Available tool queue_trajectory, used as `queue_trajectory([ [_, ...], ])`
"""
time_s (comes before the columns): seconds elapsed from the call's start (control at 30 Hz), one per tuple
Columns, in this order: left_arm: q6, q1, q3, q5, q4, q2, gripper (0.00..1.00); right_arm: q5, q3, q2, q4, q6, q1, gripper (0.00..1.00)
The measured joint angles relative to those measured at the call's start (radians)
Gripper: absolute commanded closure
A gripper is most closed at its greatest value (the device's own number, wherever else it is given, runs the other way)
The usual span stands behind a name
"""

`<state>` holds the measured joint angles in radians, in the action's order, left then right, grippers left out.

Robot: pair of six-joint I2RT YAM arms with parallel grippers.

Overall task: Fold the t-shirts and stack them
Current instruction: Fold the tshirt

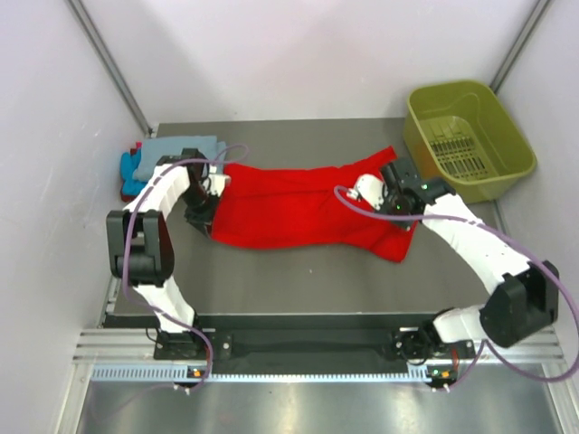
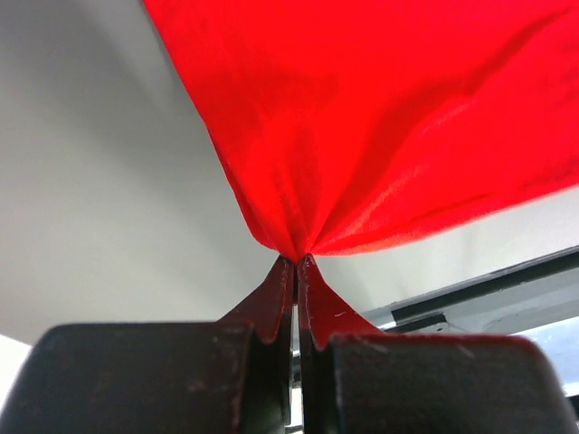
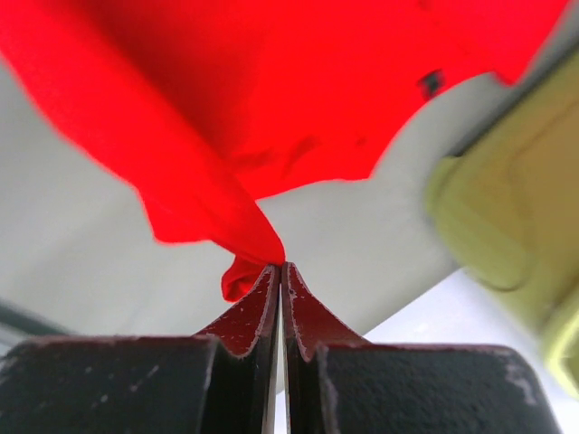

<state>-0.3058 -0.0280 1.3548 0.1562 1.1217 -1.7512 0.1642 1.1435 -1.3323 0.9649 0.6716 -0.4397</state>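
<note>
From the top view, the red t-shirt point(image 1: 303, 210) stretches lengthwise across the middle of the counter point(image 1: 298, 280), folded into a long band. The left tool point(image 1: 206, 213) is at the band's left end and the right tool point(image 1: 394, 204) is near its right end. At the far left of the counter, behind the left arm, a folded grey-blue t-shirt point(image 1: 185, 147) lies on top of a turquoise t-shirt point(image 1: 132, 177), whose edge sticks out to the left. Both are just beside the red one's left end. An olive-green basket point(image 1: 422, 136) stands at the far right corner, apart from the cloth.

In the left wrist view, the left tool point(image 2: 296, 262) has its fingers pressed together on a gathered corner of the red t-shirt point(image 2: 380, 117). The fabric fans upward and outward from that pinch in tight creases, with pale counter point(image 2: 109, 181) showing behind it.

In the right wrist view, the right tool point(image 3: 279, 268) is likewise closed tight on a bunched fold of the red t-shirt point(image 3: 271, 99), and a small twist of cloth pokes out to the left of the fingertips. The rest of the fabric spreads across the upper part of the view. The basket point(image 3: 516, 217) appears blurred at the right edge.
</note>
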Motion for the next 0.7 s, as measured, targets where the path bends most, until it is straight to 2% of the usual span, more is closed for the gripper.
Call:
queue_trajectory([
  [0.17,0.001,0.0,0.103,0.016,0.011,-0.1,1.0,0.016,0.112,-0.1,-0.049,-0.001,0.048,1.0],
  [0.3,0.0,0.0,0.243,0.024,0.025,-0.221,1.0,0.023,0.176,-0.193,-0.088,-0.003,0.082,1.0],
  [0.57,-0.01,0.0,0.723,0.039,0.097,-0.552,1.0,0.04,0.318,-0.407,-0.127,-0.021,0.138,1.0],
  [0.7,-0.029,-0.002,0.878,0.038,0.12,-0.66,1.0,0.052,0.392,-0.492,-0.154,-0.03,0.158,1.0],
])
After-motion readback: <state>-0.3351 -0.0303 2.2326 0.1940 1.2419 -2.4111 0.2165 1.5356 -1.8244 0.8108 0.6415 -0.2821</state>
